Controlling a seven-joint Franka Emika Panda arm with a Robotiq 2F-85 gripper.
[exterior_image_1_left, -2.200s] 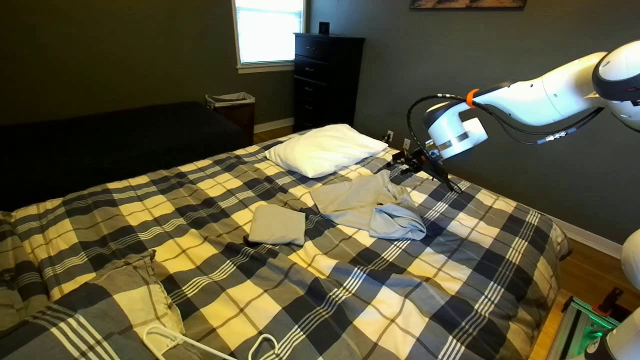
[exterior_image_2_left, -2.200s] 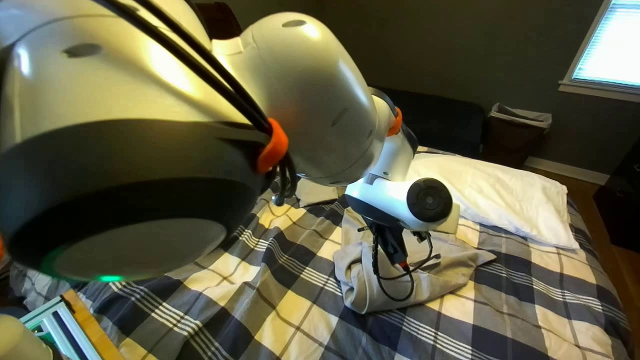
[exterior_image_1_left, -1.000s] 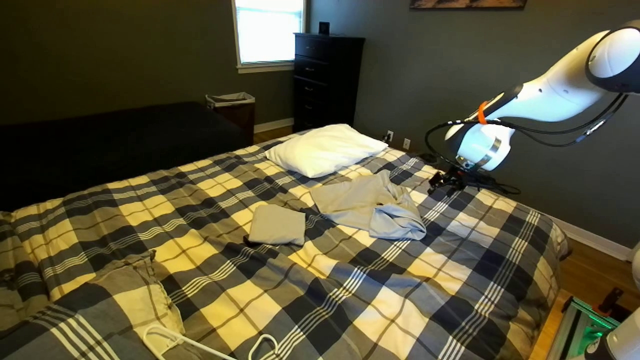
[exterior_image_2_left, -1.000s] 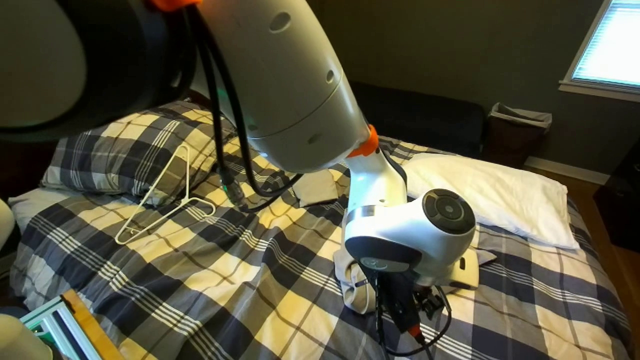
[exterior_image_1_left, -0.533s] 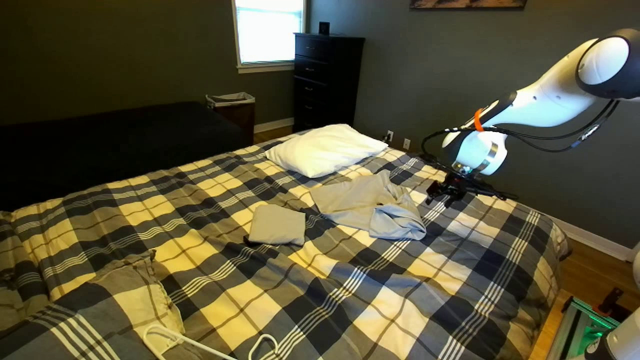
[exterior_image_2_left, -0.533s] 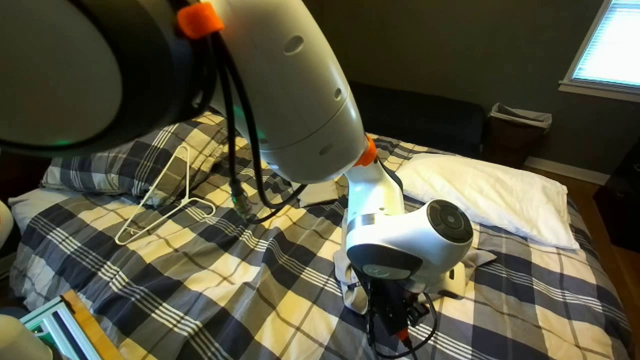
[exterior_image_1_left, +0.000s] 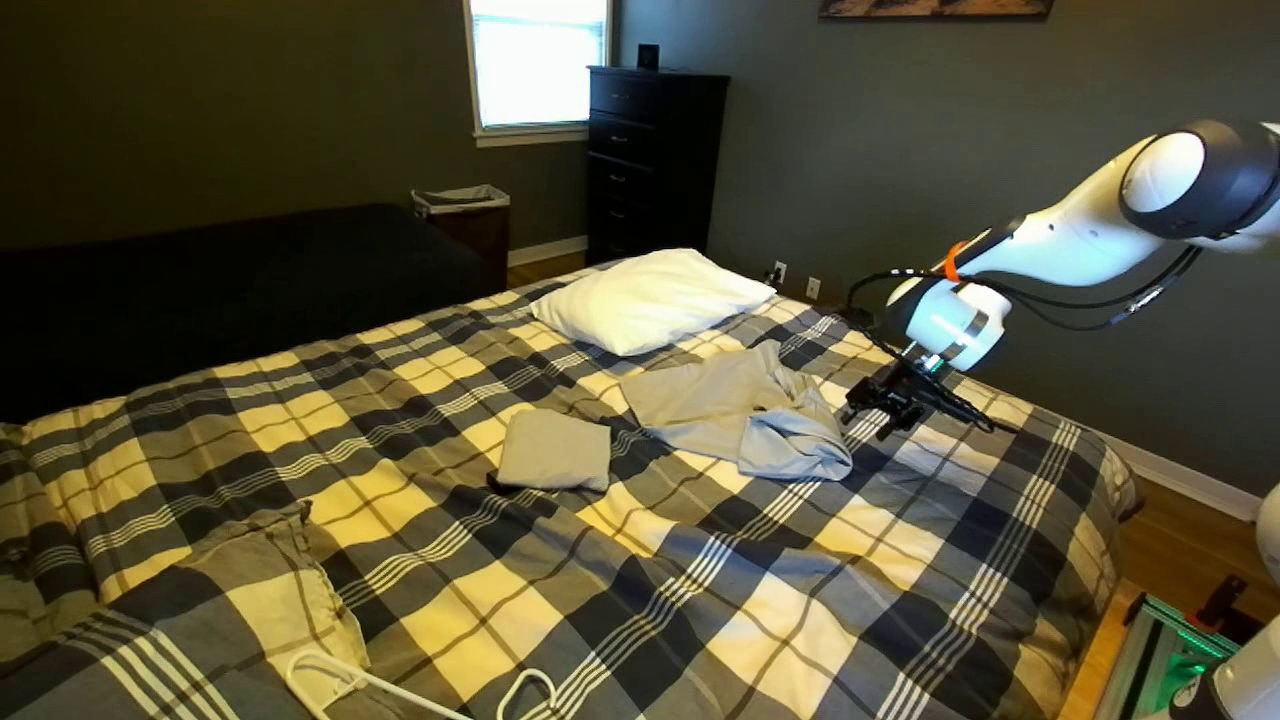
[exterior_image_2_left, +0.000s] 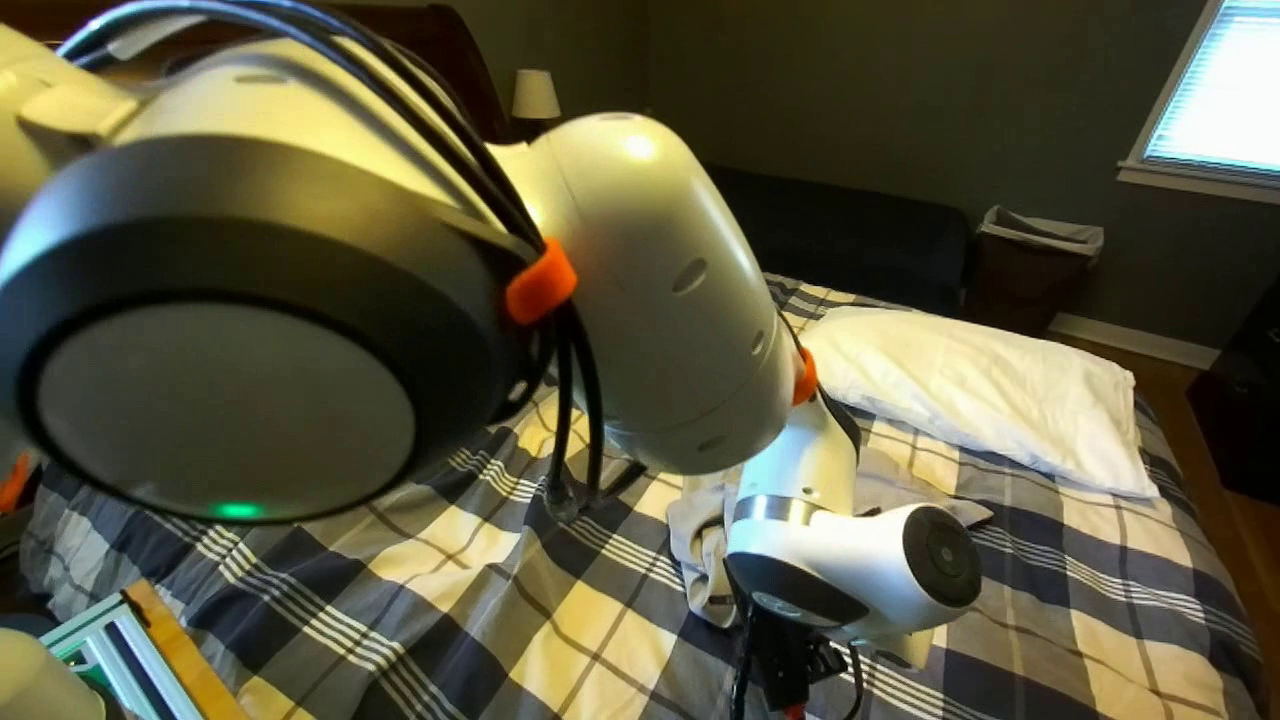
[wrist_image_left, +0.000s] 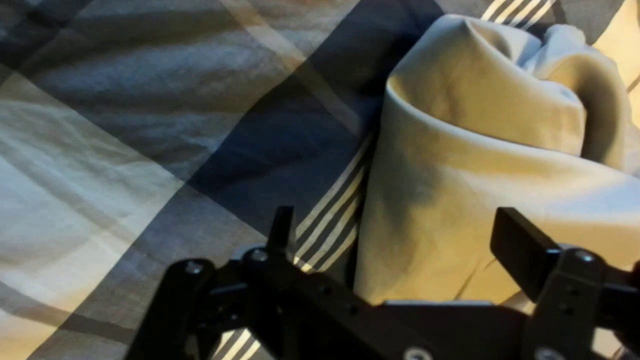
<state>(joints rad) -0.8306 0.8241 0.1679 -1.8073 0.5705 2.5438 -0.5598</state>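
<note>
My gripper (exterior_image_1_left: 868, 425) is open and empty above the plaid bed, at the near right side of a crumpled grey-beige cloth (exterior_image_1_left: 700, 395). In the wrist view the jaws (wrist_image_left: 397, 222) stand wide apart. One finger is over the striped bedspread and the other is over the cloth (wrist_image_left: 430, 210), with the cloth's edge between them. I cannot tell whether a fingertip touches it. In an exterior view the gripper (exterior_image_2_left: 785, 665) is mostly hidden under the wrist, and the arm covers much of the cloth (exterior_image_2_left: 695, 545). A folded grey-beige cloth (exterior_image_1_left: 555, 448) lies to the left.
A white pillow (exterior_image_1_left: 650, 300) lies behind the cloth; it also shows in an exterior view (exterior_image_2_left: 980, 400). A white hanger (exterior_image_1_left: 400, 694) and a plaid pillow (exterior_image_1_left: 285, 575) are at the near left. A laundry basket (exterior_image_1_left: 465, 230) and a dark dresser (exterior_image_1_left: 655, 160) stand beyond the bed.
My gripper has moved away from beside the white pillow, first to the right in an exterior view, then down toward the crumpled cloth's near side. The cloths and pillow have not moved.
</note>
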